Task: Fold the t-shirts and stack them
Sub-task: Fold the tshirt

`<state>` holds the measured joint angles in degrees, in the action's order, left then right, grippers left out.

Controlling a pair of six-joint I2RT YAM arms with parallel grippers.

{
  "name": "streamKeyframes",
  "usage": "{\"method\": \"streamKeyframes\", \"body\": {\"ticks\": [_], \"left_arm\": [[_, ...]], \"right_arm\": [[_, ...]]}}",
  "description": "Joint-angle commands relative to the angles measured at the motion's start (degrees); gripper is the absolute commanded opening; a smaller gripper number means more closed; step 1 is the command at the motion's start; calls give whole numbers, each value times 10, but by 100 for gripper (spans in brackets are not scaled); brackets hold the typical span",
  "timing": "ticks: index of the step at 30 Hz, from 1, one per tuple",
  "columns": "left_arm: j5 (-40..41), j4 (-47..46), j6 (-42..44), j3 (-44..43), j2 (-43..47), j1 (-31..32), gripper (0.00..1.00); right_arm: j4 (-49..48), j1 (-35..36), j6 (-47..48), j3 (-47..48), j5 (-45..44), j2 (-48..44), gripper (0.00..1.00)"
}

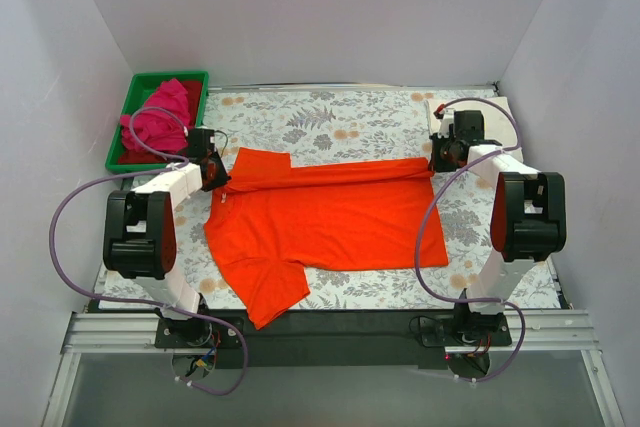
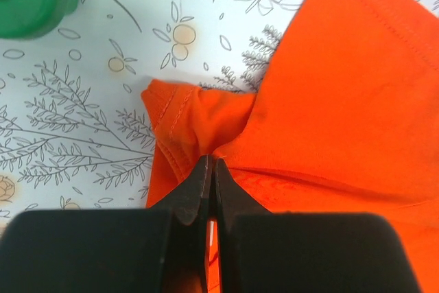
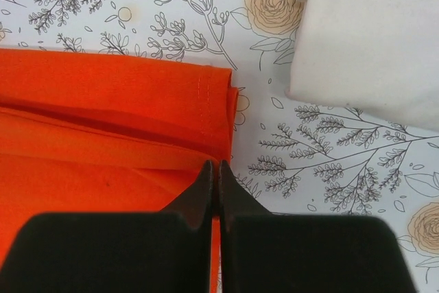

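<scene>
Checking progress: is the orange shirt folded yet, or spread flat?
Partly folded: the orange shirt has its far edge doubled over, and the rest lies spread.

No text, label, brand, number or sign can be read anywhere in these views.

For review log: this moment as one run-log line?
orange-red fabric t-shirt: far edge folded over | left gripper: shut on it | right gripper: shut on it

You are seeing at least four shirts, one orange-red t-shirt at centre, one magenta-pink t-shirt at upper left, one dark red t-shirt under it, one cream-white t-shirt at upper right, one green tray, one floral cloth, two grippers, left gripper, right gripper
</scene>
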<state>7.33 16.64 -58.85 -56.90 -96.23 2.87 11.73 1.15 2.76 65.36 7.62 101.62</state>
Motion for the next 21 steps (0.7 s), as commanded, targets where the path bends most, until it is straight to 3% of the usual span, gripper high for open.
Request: {"method": "streamKeyframes", "body": {"ticks": [1,4,5,13,15,21], "left_arm": [[28,7,-21,7,9,-6,0],[27,13,-35,13,21,-6,0],[24,16,-40,14,24,-6,3],[-10,35,-52,1,107,-6,64],[-17,35,-42,-12,114,-6,70],[-38,16,-8,-82,69,-1,74]], "right_arm": [[-21,-5,-14,-9,-14,-2,2],[-21,-5,-24,-16,-2,-5,8],[-20,-6,-24,-19,1,-6,14],[-18,-6,-90,-37,16,-77,48],[-19,-5,-101,-34,5,-93,56],[-32,21,-101,6,96,-101,57]]}}
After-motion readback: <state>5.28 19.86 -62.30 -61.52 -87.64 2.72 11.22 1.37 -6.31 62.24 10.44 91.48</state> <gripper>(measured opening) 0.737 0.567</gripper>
